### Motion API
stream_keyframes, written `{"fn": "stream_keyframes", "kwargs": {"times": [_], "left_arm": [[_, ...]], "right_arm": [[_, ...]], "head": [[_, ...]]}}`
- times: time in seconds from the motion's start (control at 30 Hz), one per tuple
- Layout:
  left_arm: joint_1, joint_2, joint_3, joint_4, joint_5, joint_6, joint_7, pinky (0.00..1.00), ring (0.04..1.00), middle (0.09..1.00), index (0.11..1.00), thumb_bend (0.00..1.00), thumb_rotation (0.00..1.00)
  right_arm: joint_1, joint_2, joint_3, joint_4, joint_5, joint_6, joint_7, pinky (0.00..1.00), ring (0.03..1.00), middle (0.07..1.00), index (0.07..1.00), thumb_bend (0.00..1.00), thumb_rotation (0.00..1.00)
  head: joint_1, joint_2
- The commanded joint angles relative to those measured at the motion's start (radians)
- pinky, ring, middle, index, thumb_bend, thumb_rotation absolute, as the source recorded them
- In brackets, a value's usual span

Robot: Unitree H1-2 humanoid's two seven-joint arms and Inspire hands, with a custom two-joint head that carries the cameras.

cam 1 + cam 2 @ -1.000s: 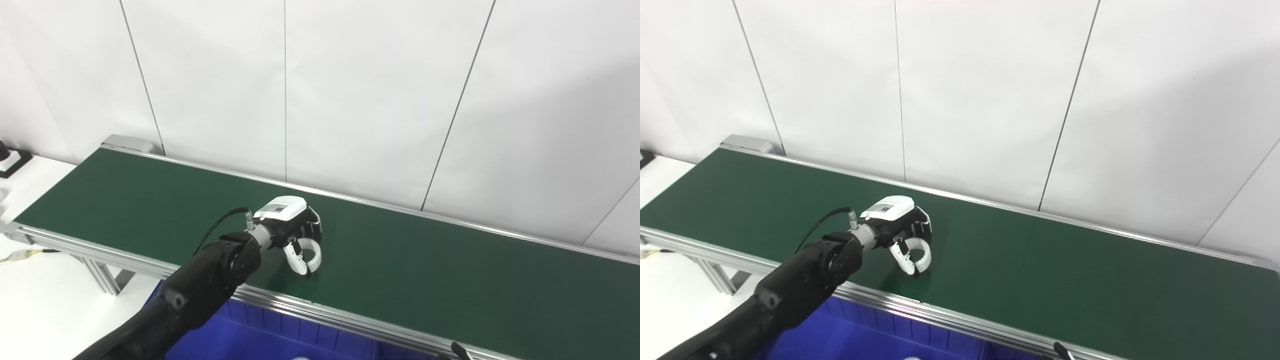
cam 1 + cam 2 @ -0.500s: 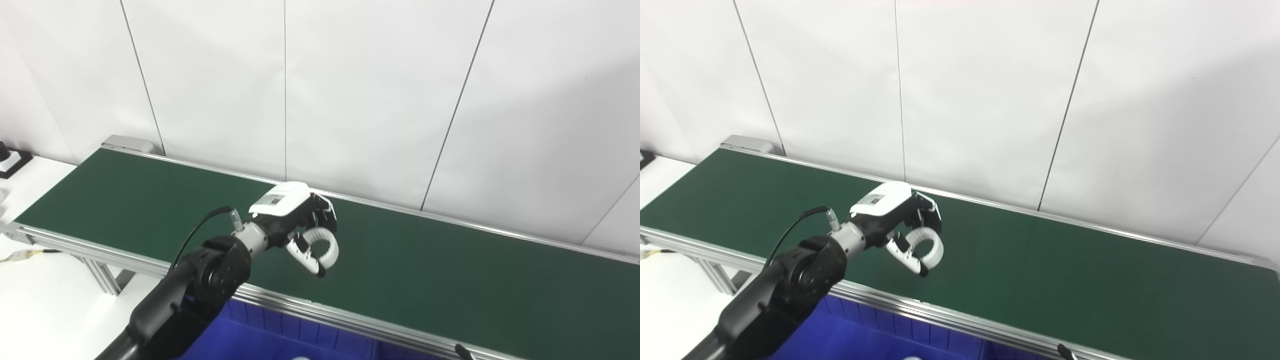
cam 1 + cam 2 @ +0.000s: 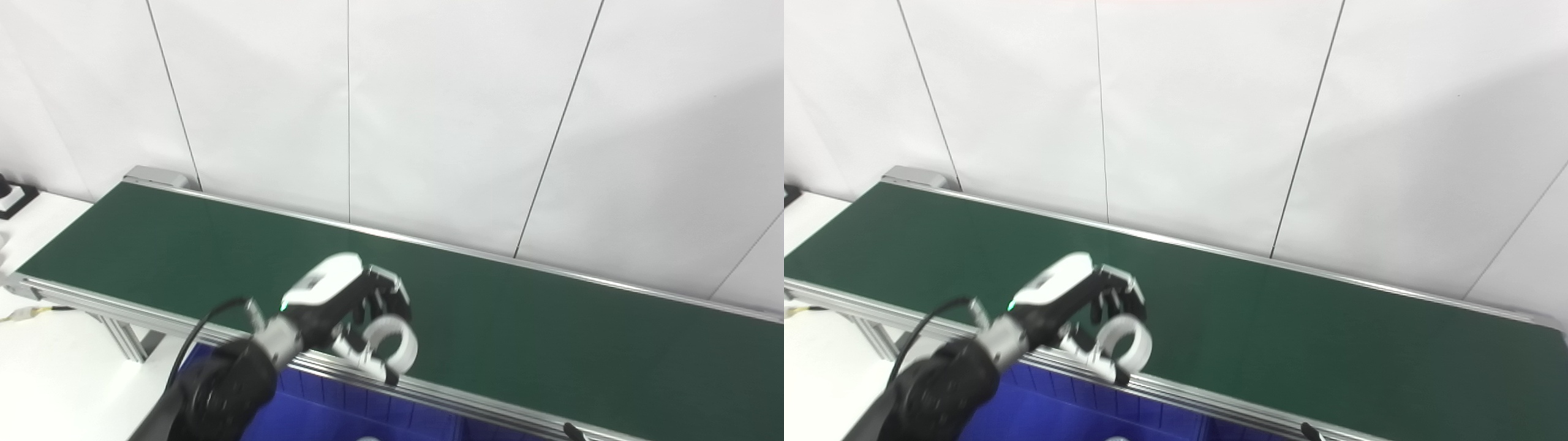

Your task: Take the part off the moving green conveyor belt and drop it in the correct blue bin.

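Left eye view: carry step is in hand. The white ring part (image 3: 390,340) is grasped by the left hand (image 3: 352,312) and held clear of the green belt (image 3: 551,343), over its near rail (image 3: 465,401). Next move, as judged: hand to be brought nearer, over the blue bin (image 3: 343,416), then fingers released. Wrist is roughly level, palm toward the belt.

Right eye view: same grasp is seen; fingers (image 3: 1118,300) are curled over the ring, thumb under it. The right hand is only just seen at the bottom edge.
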Motion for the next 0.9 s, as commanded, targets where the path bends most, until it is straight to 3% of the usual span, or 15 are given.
{"fn": "stream_keyframes", "kwargs": {"times": [0.0, 0.1, 0.13, 0.17, 0.2, 0.23, 0.27, 0.3, 0.33, 0.37, 0.4, 0.43, 0.47, 0.6, 0.87], "left_arm": [[0.018, -0.009, 0.011, -0.024, 0.037, -0.002, 0.037, 0.34, 0.438, 0.506, 0.528, 0.47, 0.0], [0.059, -0.027, 0.014, -0.022, 0.06, -0.002, 0.041, 0.36, 0.425, 0.505, 0.527, 0.48, 0.0], [0.071, -0.032, 0.013, -0.025, 0.072, 0.009, 0.034, 0.36, 0.423, 0.506, 0.527, 0.48, 0.0], [0.078, -0.035, 0.012, -0.028, 0.081, 0.016, 0.027, 0.36, 0.423, 0.507, 0.527, 0.48, 0.0], [0.088, -0.041, 0.012, -0.031, 0.086, 0.026, 0.023, 0.36, 0.423, 0.508, 0.527, 0.47, 0.0], [0.094, -0.045, 0.012, -0.034, 0.09, 0.034, 0.018, 0.35, 0.423, 0.511, 0.527, 0.47, 0.0], [0.104, -0.05, 0.012, -0.038, 0.093, 0.038, 0.017, 0.35, 0.422, 0.511, 0.527, 0.47, 0.0], [0.11, -0.053, 0.013, -0.04, 0.096, 0.039, 0.016, 0.35, 0.42, 0.511, 0.528, 0.47, 0.0], [0.118, -0.055, 0.012, -0.043, 0.096, 0.035, 0.014, 0.35, 0.419, 0.511, 0.529, 0.47, 0.0], [0.124, -0.056, 0.013, -0.045, 0.097, 0.032, 0.013, 0.34, 0.419, 0.513, 0.529, 0.47, 0.0], [0.132, -0.056, 0.012, -0.042, 0.092, 0.021, 0.017, 0.34, 0.418, 0.513, 0.529, 0.47, 0.0], [0.138, -0.056, 0.012, -0.04, 0.089, 0.013, 0.021, 0.36, 0.424, 0.511, 0.522, 0.47, 0.0], [0.144, -0.059, 0.011, -0.035, 0.092, 0.016, 0.02, 0.36, 0.425, 0.511, 0.52, 0.48, 0.0], [0.158, -0.073, 0.002, -0.022, 0.111, 0.042, 0.011, 0.36, 0.422, 0.517, 0.516, 0.48, 0.0], [0.184, -0.096, 0.026, 0.05, 0.102, 0.024, 0.055, 0.4, 0.416, 0.514, 0.514, 0.48, 0.0]], "right_arm": [[0.0, -0.009, -0.009, -0.051, 0.015, -0.018, 0.008, 0.67, 0.74, 0.79, 0.898, 0.42, 0.61], [0.008, -0.017, -0.016, -0.079, 0.023, -0.008, 0.016, 0.67, 0.74, 0.788, 0.899, 0.41, 0.6], [0.01, -0.021, -0.02, -0.097, 0.025, 0.006, 0.018, 0.67, 0.739, 0.786, 0.9, 0.41, 0.59], [0.012, -0.024, -0.023, -0.109, 0.027, 0.016, 0.02, 0.67, 0.739, 0.786, 0.9, 0.41, 0.59], [0.013, -0.028, -0.027, -0.126, 0.03, 0.032, 0.023, 0.67, 0.739, 0.785, 0.9, 0.41, 0.6], [0.013, -0.031, -0.03, -0.139, 0.033, 0.045, 0.025, 0.68, 0.747, 0.791, 0.904, 0.42, 0.61], [0.013, -0.034, -0.034, -0.152, 0.042, 0.059, 0.028, 0.68, 0.749, 0.793, 0.905, 0.42, 0.62], [0.012, -0.036, -0.037, -0.161, 0.047, 0.069, 0.031, 0.69, 0.754, 0.797, 0.906, 0.45, 0.64], [0.01, -0.04, -0.041, -0.171, 0.057, 0.082, 0.034, 0.69, 0.756, 0.799, 0.907, 0.46, 0.65], [0.009, -0.042, -0.045, -0.179, 0.064, 0.091, 0.037, 0.7, 0.76, 0.805, 0.906, 0.48, 0.67], [0.004, -0.044, -0.051, -0.189, 0.074, 0.108, 0.038, 0.7, 0.762, 0.807, 0.905, 0.49, 0.68], [0.001, -0.045, -0.056, -0.196, 0.08, 0.121, 0.04, 0.7, 0.755, 0.797, 0.897, 0.49, 0.68], [-0.004, -0.047, -0.062, -0.203, 0.087, 0.135, 0.041, 0.7, 0.751, 0.791, 0.89, 0.49, 0.68], [-0.019, -0.054, -0.08, -0.217, 0.114, 0.166, 0.051, 0.69, 0.744, 0.787, 0.884, 0.51, 0.68], [-0.032, -0.064, -0.09, -0.23, 0.129, 0.194, 0.062, 0.68, 0.734, 0.783, 0.884, 0.53, 0.69]], "head": [[0.0, 0.015], [0.004, 0.047], [0.016, 0.094], [0.016, 0.094], [0.025, 0.137], [0.027, 0.144], [0.037, 0.178], [0.037, 0.178], [0.053, 0.218], [0.053, 0.218], [0.073, 0.252], [0.073, 0.252], [0.087, 0.28], [0.1, 0.314], [0.11, 0.333]]}}
